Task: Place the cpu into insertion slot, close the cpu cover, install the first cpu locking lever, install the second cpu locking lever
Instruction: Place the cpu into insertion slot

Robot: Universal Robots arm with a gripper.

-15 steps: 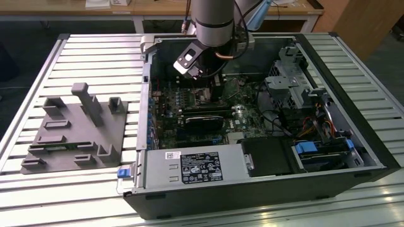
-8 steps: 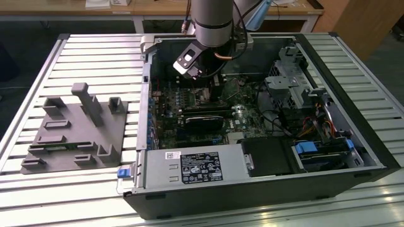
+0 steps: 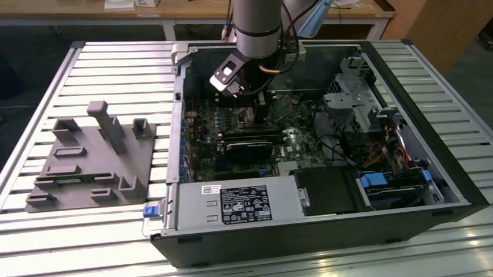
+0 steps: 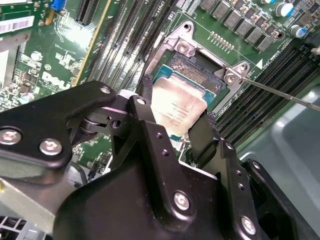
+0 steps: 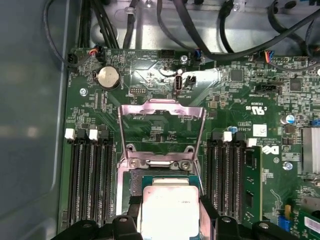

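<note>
Upper centre of the exterior view, inside the case (image 3: 308, 236): gripper (image 4: 175, 120) clamped on the cpu (image 4: 175, 102) above the insertion slot (image 4: 192, 67); cpu cover (image 5: 161, 103) open, levers (image 4: 280, 92) unlatched; no step finished.

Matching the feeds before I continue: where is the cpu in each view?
Exterior view: hidden beneath the gripper, inside the case.
Second wrist view: the cpu is between the gripper's fingers, at the insertion slot.
First wrist view: the cpu is between the same fingers, next to the raised cpu cover.
Shared landmark: the gripper.
</note>
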